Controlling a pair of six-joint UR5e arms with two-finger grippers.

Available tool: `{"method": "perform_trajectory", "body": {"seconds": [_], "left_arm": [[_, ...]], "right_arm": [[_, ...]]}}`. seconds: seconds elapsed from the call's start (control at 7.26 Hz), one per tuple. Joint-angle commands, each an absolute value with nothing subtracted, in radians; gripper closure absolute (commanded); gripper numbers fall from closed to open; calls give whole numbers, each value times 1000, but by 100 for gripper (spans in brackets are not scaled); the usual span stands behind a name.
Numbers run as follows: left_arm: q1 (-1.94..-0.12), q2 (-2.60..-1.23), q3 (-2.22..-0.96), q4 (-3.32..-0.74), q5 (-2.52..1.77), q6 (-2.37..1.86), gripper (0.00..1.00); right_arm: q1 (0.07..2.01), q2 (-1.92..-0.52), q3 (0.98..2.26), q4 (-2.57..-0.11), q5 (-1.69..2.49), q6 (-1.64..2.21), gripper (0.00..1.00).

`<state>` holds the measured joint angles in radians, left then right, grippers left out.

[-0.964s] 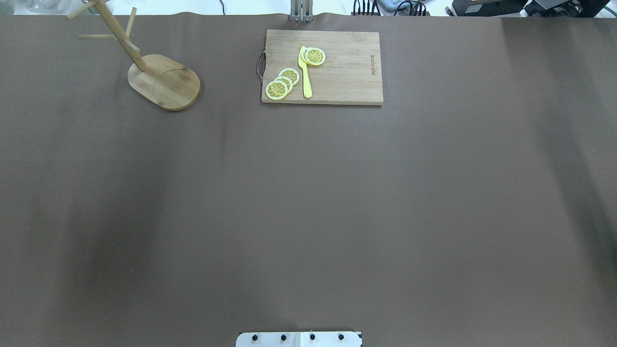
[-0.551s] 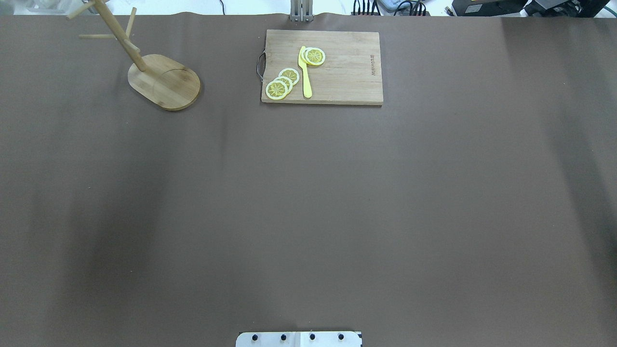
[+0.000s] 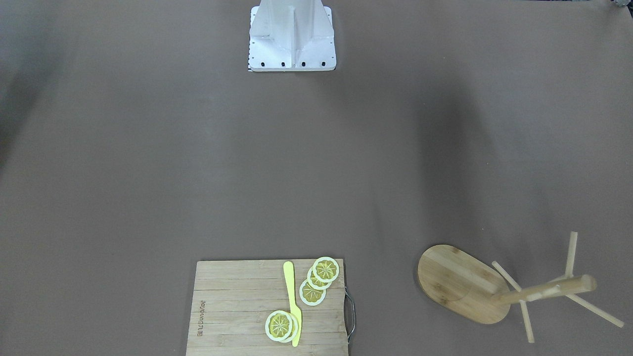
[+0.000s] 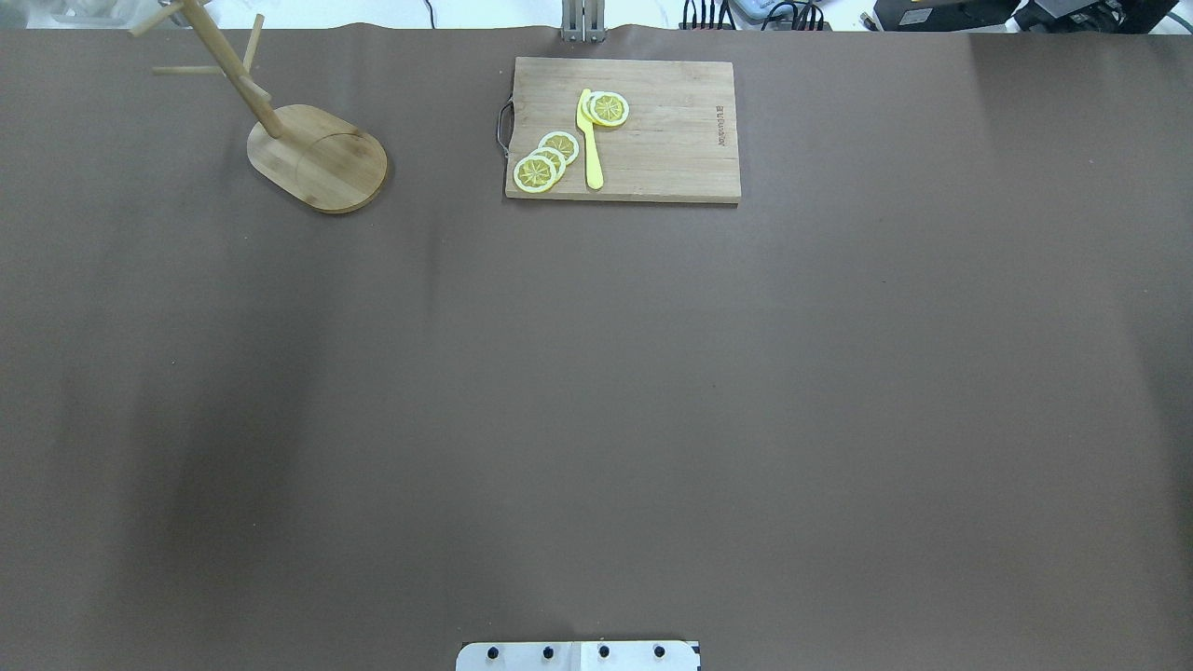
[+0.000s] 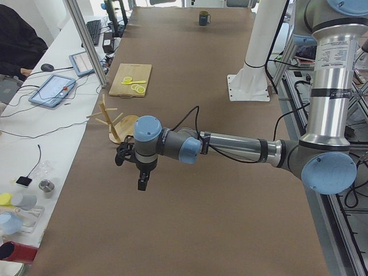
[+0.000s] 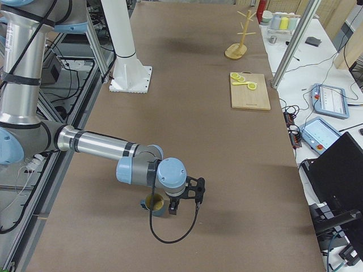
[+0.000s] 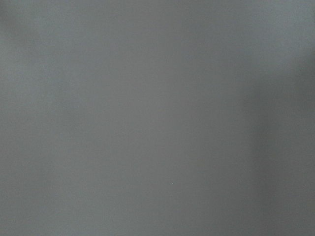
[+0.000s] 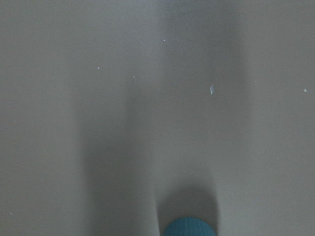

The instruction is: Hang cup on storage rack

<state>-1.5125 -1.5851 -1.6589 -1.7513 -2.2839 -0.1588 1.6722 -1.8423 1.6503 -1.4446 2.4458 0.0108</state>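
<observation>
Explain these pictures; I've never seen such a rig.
Two robot arms stand at a brown table. Two cameras look down from above, two from the table's ends, one sits on each wrist. The end views show the left arm and the right arm reaching over it. On it: a wooden mug rack, a cutting board with lemon slices and a yellow knife, and a blue cup next to the right arm's wrist. Nothing looks held; whether the jaws are open, I cannot tell.
</observation>
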Motion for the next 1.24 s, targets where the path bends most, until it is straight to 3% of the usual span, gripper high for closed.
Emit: {"method": "perform_trajectory", "body": {"seconds": [0.0,1.1], "left_arm": [[-1513,-1575,-1660,-1761,-2284,-163,2],[-1513,-1575,-1652,-1766,-2289,-164,2]], "right_arm": [[1677,-1885,1641,-1417,2421,12,0],[1667,-1919,1562,-1387,2450,-112,0]]}}
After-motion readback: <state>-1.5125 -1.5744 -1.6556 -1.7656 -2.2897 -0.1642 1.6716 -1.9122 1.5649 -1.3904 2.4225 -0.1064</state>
